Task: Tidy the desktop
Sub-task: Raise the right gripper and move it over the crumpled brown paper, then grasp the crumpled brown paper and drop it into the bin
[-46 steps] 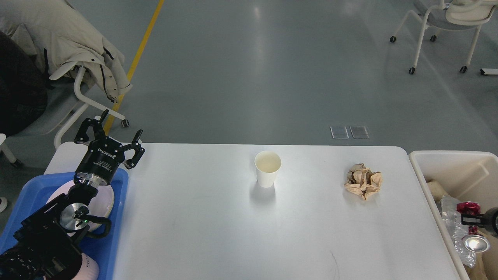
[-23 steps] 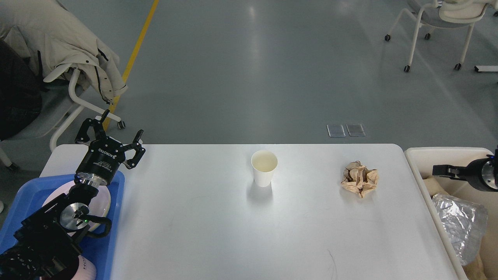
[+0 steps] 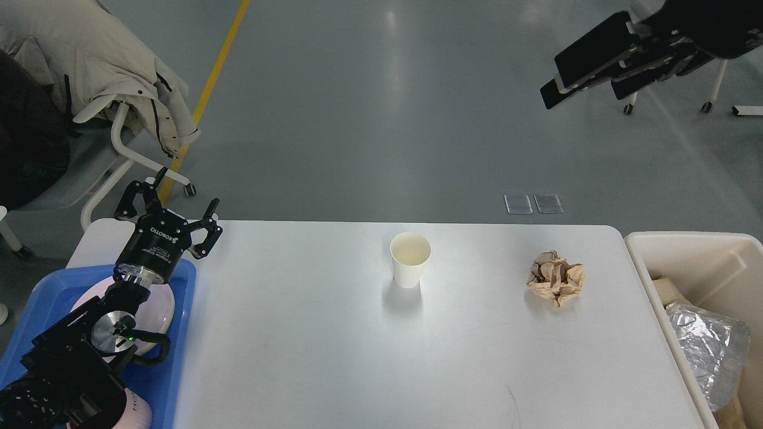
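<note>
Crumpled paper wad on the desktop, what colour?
Light brown, kraft-like; the wad lies on the white desktop, clearest in the head view.

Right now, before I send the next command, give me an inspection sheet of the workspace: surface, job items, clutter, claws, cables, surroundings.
Surface: the desktop is white, with faint marks near the front edge.
Job's things: paper cup upright and open at mid-table; crumpled brown paper to its right, apart from it.
Clutter: blue tray at the left edge holds a white plate; cream bin at the right end holds crumpled foil.
Claws: left claw open, empty, above the tray's far corner; right claw raised high at the upper right, open or shut unclear.
Cables: black cable looped on the left arm.
Surroundings: grey floor, yellow line, chair with a coat.
</note>
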